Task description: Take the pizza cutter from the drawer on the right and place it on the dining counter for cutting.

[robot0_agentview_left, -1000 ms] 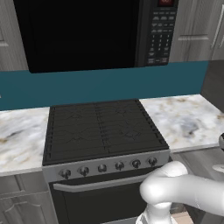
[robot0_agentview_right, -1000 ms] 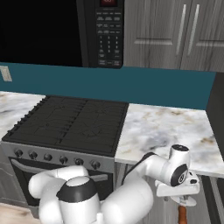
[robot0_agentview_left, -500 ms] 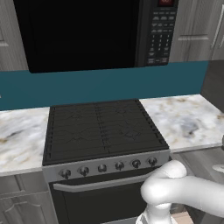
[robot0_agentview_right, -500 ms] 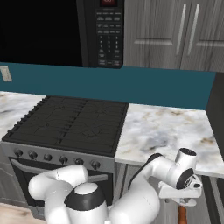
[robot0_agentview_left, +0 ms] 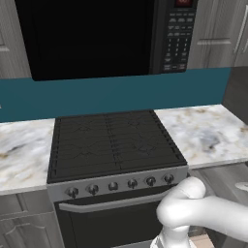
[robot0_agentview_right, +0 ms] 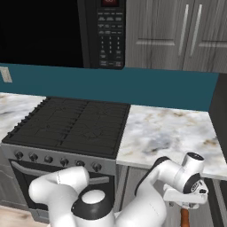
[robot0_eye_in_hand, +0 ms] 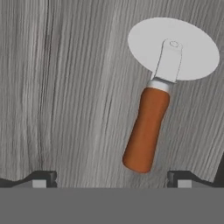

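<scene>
The pizza cutter (robot0_eye_in_hand: pixel 159 83) lies flat on the grey floor of the open drawer (robot0_eye_in_hand: pixel 65 87), its round silver wheel away from me and its reddish-brown handle pointing back toward my fingers. My gripper (robot0_eye_in_hand: pixel 111 179) hovers above it, open, with nothing between the tips; the handle's end sits just inside the right fingertip (robot0_eye_in_hand: pixel 179 178). In the right base view my wrist (robot0_agentview_right: pixel 191 177) reaches down past the worktop's edge, right of the stove, and the cutter's handle (robot0_agentview_right: pixel 184 217) peeks out below it. The dining counter is out of view.
A black stove (robot0_agentview_left: pixel 114 143) with a steel bar handle on its oven door (robot0_agentview_left: pixel 111 206) stands left of the drawer. Marble worktops (robot0_agentview_right: pixel 168 133) flank it. A black microwave (robot0_agentview_left: pixel 97 36) and grey wall cabinets (robot0_agentview_right: pixel 177 35) hang above.
My wrist has slid a little to the right and sunk lower beside the worktop edge. The jaws have stayed wide apart, and the cutter has not moved.
</scene>
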Controlling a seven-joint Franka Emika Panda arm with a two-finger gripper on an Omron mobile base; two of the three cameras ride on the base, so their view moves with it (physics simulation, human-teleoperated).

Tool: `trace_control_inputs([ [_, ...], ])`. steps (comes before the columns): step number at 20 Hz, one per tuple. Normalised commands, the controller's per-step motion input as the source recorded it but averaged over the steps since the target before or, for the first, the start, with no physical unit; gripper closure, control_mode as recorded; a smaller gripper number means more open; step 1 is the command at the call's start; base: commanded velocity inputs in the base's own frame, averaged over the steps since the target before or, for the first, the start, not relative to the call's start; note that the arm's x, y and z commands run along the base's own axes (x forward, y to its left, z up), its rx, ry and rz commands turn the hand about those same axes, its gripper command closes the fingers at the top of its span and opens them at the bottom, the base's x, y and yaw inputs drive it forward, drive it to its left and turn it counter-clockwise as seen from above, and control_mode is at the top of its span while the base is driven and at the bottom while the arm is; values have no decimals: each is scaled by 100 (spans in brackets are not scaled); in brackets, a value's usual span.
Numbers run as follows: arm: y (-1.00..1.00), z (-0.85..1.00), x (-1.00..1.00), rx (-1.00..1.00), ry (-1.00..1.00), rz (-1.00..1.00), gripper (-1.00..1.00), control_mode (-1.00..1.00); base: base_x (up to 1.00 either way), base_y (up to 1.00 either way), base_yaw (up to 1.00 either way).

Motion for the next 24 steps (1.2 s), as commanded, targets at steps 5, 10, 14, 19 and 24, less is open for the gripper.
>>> trace_control_inputs([
  [5,-7,-17,2,0,0,-7,-100,-100,0,0,0],
  [10,-33,-45,0,0,-3,0,-100,-100,0,0,0],
  [14,-7,-46,1,-3,-9,0,-100,-100,0,0,0],
  [19,0,-18,7,0,-2,-5,-100,-100,0,0,0],
  [24,0,-14,7,-1,0,-6,-100,-100,0,0,0],
])
